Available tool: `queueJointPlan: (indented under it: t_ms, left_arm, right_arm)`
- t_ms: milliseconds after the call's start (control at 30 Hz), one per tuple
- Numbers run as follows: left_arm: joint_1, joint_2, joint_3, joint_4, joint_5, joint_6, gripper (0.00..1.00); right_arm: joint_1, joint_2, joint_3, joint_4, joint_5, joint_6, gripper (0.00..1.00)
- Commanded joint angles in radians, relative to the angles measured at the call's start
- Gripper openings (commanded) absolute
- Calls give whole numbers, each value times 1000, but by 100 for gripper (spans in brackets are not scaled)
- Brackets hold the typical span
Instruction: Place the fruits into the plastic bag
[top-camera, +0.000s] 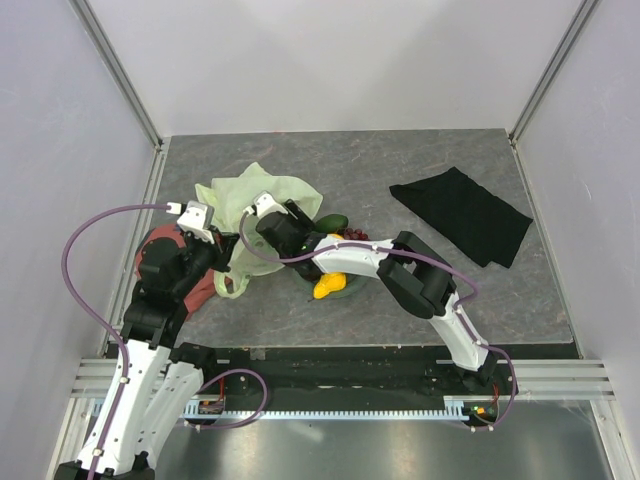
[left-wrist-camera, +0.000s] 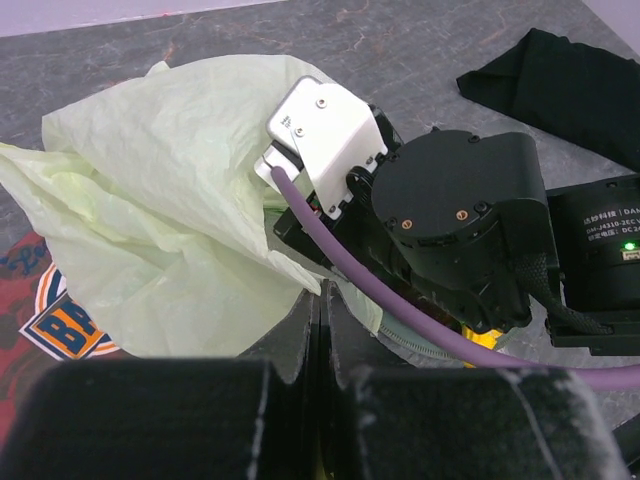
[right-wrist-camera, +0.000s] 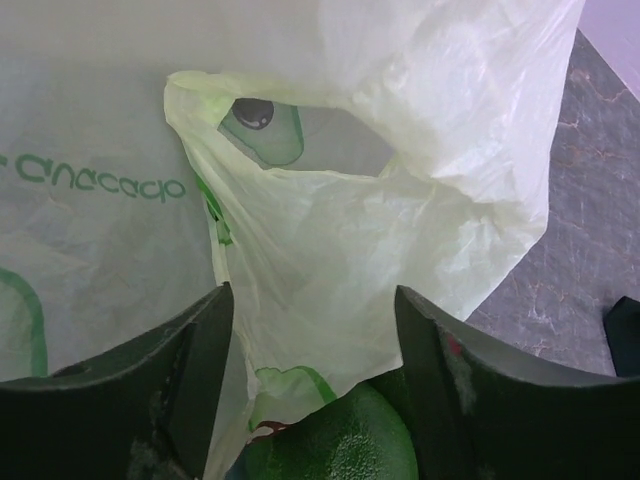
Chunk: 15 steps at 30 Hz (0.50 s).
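Observation:
The pale green plastic bag (top-camera: 262, 192) lies crumpled left of centre. My left gripper (left-wrist-camera: 322, 300) is shut on the plastic bag's edge (left-wrist-camera: 180, 200). My right gripper (right-wrist-camera: 312, 295) reaches into the bag (right-wrist-camera: 330, 250), its jaws wide apart. The dark green oval fruit (right-wrist-camera: 340, 445) sits low between them, against the right finger and clear of the left one, partly under bag film. In the top view a dark green fruit (top-camera: 335, 221) shows beside the right gripper (top-camera: 297, 214). A yellow fruit (top-camera: 327, 288) and a dark red one (top-camera: 355, 237) lie on the plate (top-camera: 350, 291).
A black cloth (top-camera: 462, 215) lies at the right of the table. A red printed T-shirt (top-camera: 160, 250) sits under my left arm at the table's left edge. White walls close in the table on three sides.

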<state>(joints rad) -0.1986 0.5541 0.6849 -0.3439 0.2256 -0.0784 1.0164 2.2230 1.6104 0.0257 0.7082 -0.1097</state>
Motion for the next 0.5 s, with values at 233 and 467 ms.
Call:
queueJointPlan:
  t_ms: [233,467]
  left_arm:
    - [-2,4,21,11,-51,-24,2]
    - [-1,70,39,-36,-192,-21,2]
  right_arm:
    - [-12,-25,-33,-24,-16,13,5]
    - [-25,-192,-75,8,-78,109,0]
